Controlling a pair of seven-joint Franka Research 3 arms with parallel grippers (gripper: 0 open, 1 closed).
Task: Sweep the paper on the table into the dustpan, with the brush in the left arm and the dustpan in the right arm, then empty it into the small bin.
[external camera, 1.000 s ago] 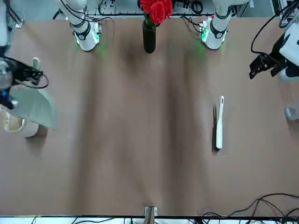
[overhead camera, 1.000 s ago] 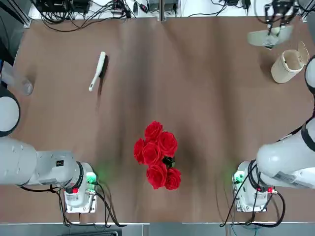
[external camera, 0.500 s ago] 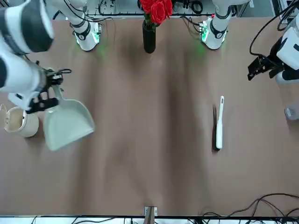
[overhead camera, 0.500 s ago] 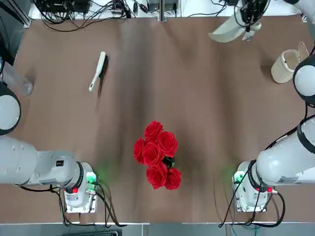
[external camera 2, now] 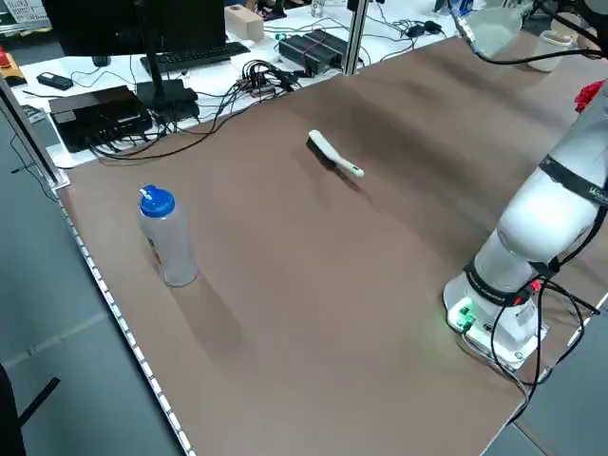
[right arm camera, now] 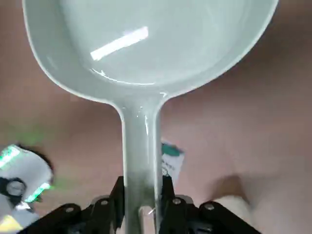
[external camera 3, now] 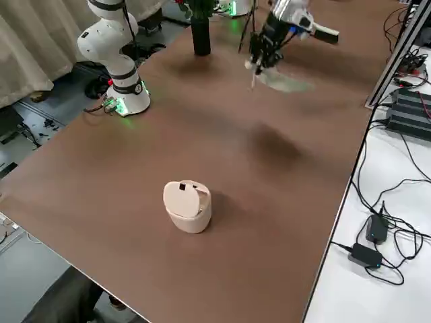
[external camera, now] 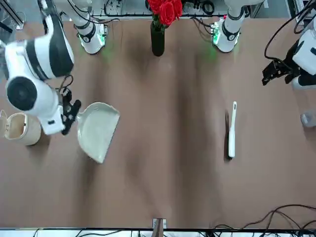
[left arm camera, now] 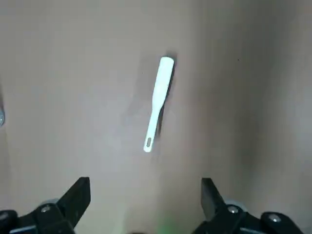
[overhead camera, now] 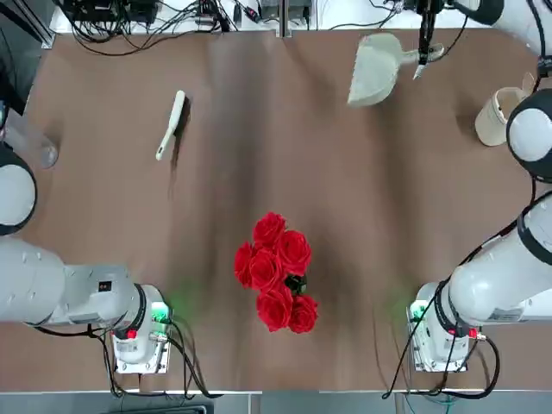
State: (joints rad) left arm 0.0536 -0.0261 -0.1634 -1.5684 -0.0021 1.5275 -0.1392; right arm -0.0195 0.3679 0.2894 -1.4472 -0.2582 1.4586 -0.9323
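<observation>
Well, nearest the arm bases stands the bunch of roses (overhead camera: 278,272), mid-counter (overhead camera: 345,216). Farther out on the left the brush (overhead camera: 172,124) lies untouched, the left gripper (left arm camera: 145,195) hovering open above it. Far right, the right gripper (right arm camera: 141,195) is clamped on the dustpan (overhead camera: 375,67) handle, the scoop aloft just left of the small bin (overhead camera: 504,115). I see no paper anywhere. Emptying looks done; next, I'd guess, is setting the dustpan down.

- Bunch of red roses (overhead camera: 276,272) in a dark vase (external camera: 157,40), standing near the table's edge.
- Clear plastic bottle with blue cap (external camera 2: 165,237), upright.
- Black cables (overhead camera: 147,26), keyboard (external camera 2: 195,59).
</observation>
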